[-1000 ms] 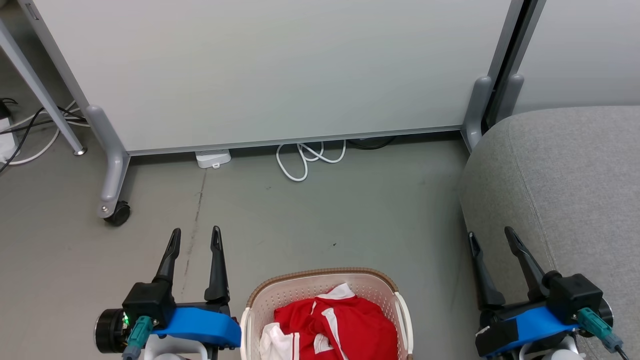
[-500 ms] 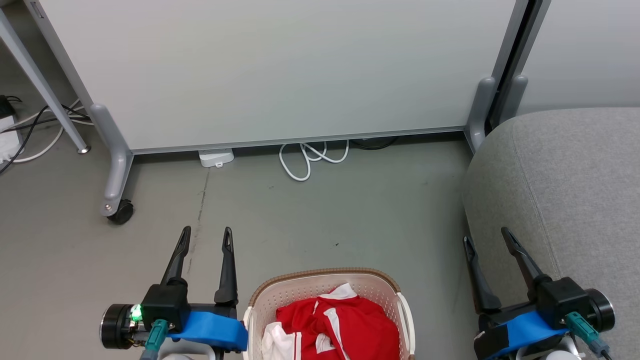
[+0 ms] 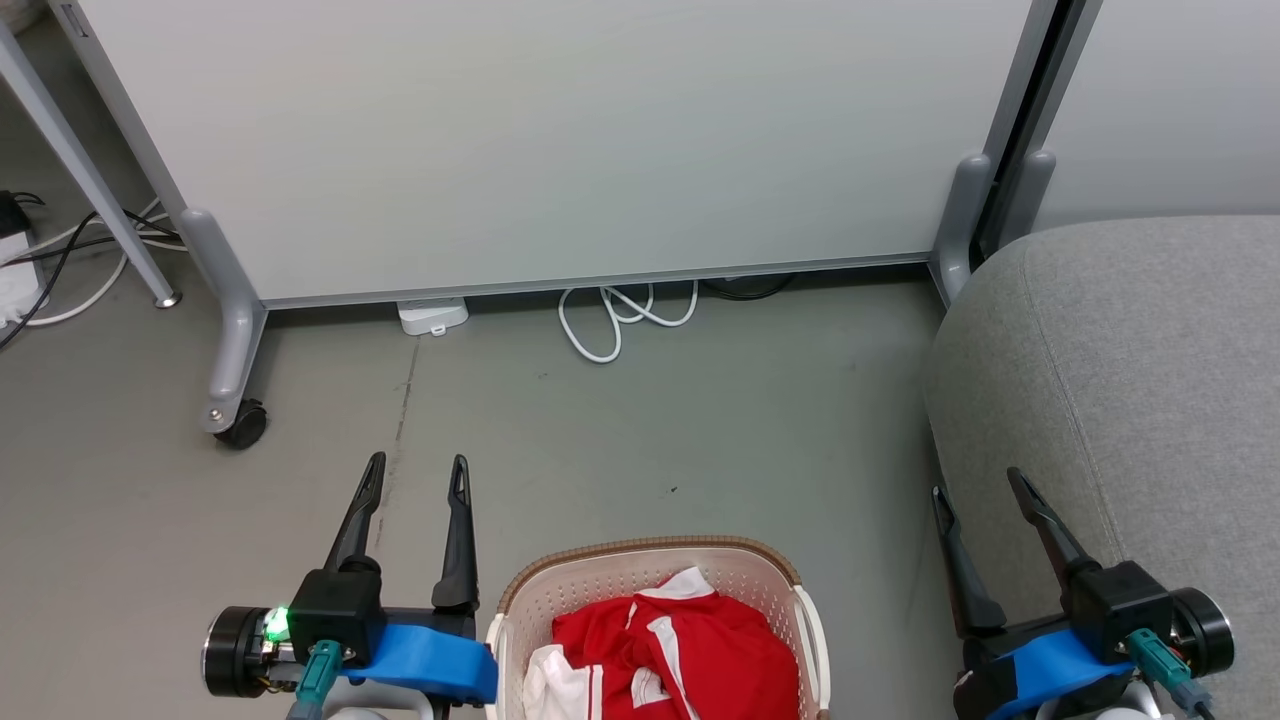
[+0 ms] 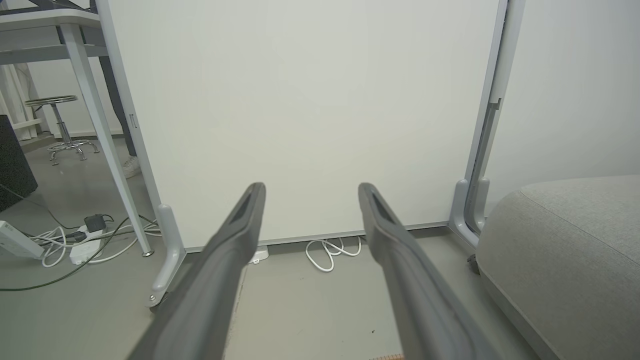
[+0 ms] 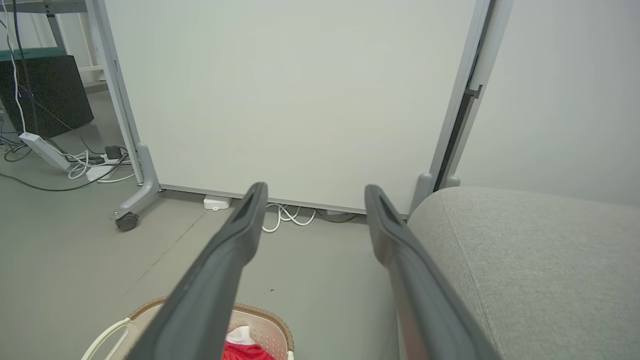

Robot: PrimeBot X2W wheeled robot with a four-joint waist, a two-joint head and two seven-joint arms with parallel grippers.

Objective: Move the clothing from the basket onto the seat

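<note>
1. Clothing (image 3: 680,650), red thin fabric, white-trimmed, is heaped in the cream perforated plastic basket (image 3: 640,575).
2. Left end effector (image 3: 418,462) and right end effector (image 3: 976,482) are held open flanking it, likely readied for reaching.

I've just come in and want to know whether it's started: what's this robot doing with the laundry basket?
The robot is set to move red clothing from the basket onto the grey seat at its right. Nothing has been picked up yet: the clothing lies in the basket, which stands on the floor. The left gripper and right gripper hover on either side of the basket, both open and empty.
</note>
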